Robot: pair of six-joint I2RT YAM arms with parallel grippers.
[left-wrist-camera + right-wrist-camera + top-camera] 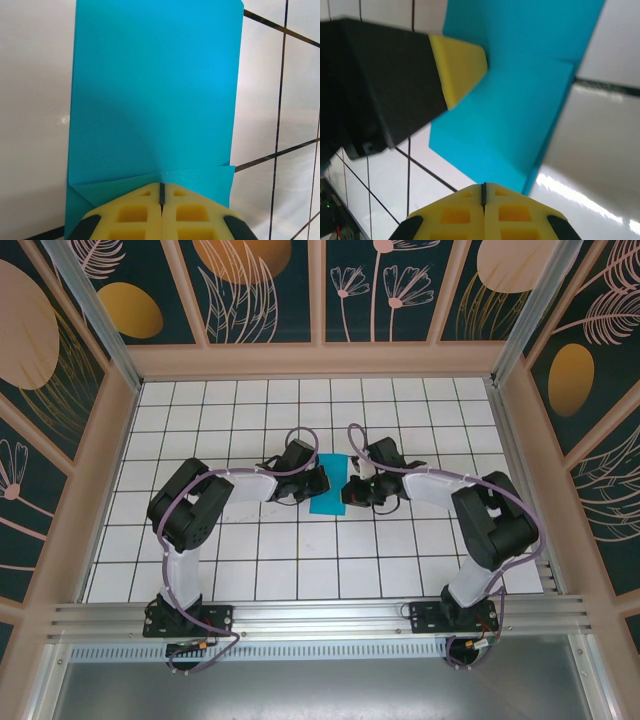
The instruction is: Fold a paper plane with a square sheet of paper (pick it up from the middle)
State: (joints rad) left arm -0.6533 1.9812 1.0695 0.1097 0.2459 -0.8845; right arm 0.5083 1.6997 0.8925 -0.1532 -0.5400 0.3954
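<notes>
The cyan-blue square sheet of paper [328, 498] lies flat on the white tiles, folded to a narrow oblong. In the left wrist view the paper [155, 90] stretches away from my left gripper [161, 186], with a small folded flap lying just in front of the shut jaws. My left gripper [322, 480] sits at the paper's left edge, its tips on the sheet. My right gripper [348, 492] is at the right edge, and its shut jaws [483, 186] stand at a corner of the paper [520, 100]. The left gripper's yellow fingertip [460, 62] rests on the sheet's far side.
The white grid table [300, 560] is fenced by wooden walls [110, 460] with patterned panels. A metal rail [320, 615] with both arm bases runs along the near edge. Both arms reach inward over the middle tiles.
</notes>
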